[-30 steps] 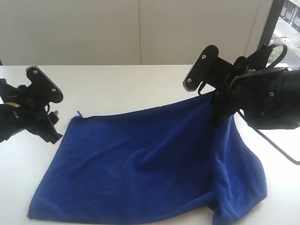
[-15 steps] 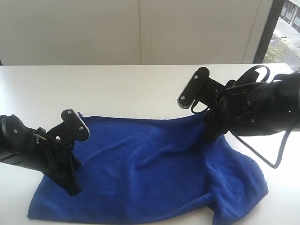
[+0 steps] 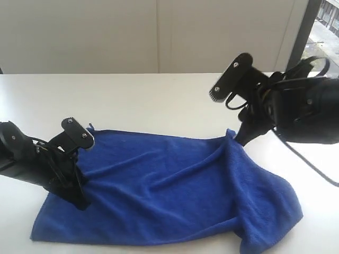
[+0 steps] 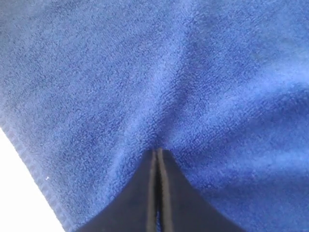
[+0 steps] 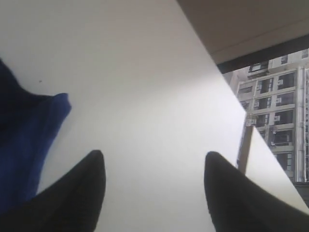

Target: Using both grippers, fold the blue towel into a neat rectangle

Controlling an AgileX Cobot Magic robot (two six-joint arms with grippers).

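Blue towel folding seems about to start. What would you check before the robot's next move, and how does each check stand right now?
1. Left gripper shut on the blue towel: ok, the cloth puckers at its tips.
2. Right gripper holding the towel: not ok, its jaws stand open over the bare table.
3. Towel corner close to the right gripper: ok, it lies just beside it.
4. Towel lying flat: not ok, its right side is rumpled and doubled over.
5. Left grip catching a single layer: cannot tell.
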